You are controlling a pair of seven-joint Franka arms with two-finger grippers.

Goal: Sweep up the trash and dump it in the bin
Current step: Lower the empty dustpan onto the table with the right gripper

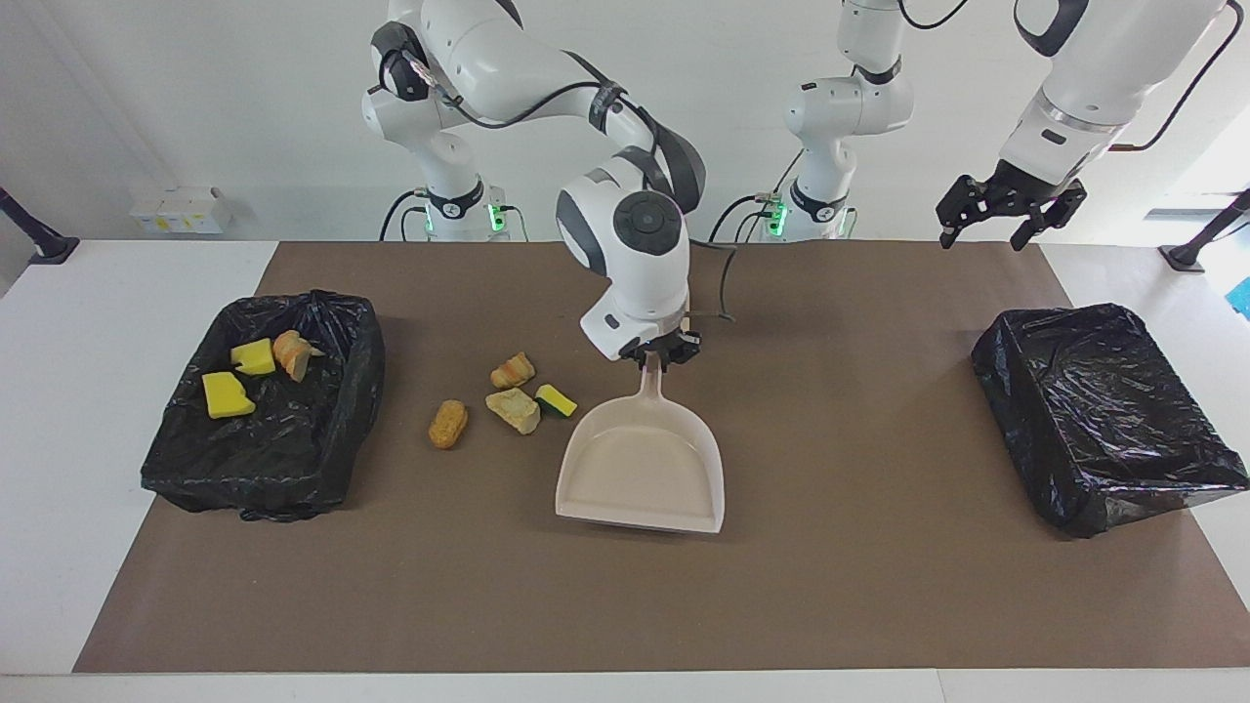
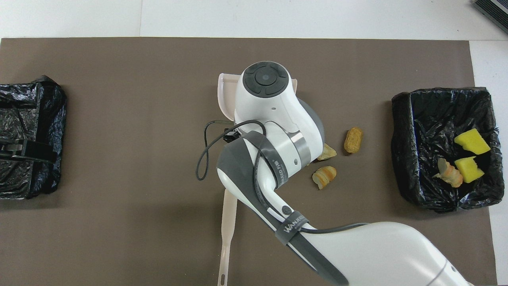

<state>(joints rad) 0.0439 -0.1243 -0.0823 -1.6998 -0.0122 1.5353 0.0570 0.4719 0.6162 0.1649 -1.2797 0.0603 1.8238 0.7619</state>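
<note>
a white robot arm (image 2: 278, 131) reaches from the bottom edge over a brown mat (image 2: 139, 99), covering most of a beige plastic dustpan (image 2: 224, 95); tan bread-like lumps (image 2: 353, 140) lie near a black-lined bin (image 2: 401, 159) holding yellow sponge pieces (image 2: 471, 142).

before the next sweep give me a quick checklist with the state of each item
1. Right tool shut on the dustpan handle: ok.
2. Dustpan empty, ready for scraps: ok.
3. Loose trash on the mat: four pieces beside the dustpan, toward the right arm's end: not ok, not yet binned.
4. Bin at the right arm's end open, three pieces inside: ok.
5. Brush in hand: not ok, it lies on the mat.
6. Left tool open, empty, waiting above the table's edge: ok.
</note>
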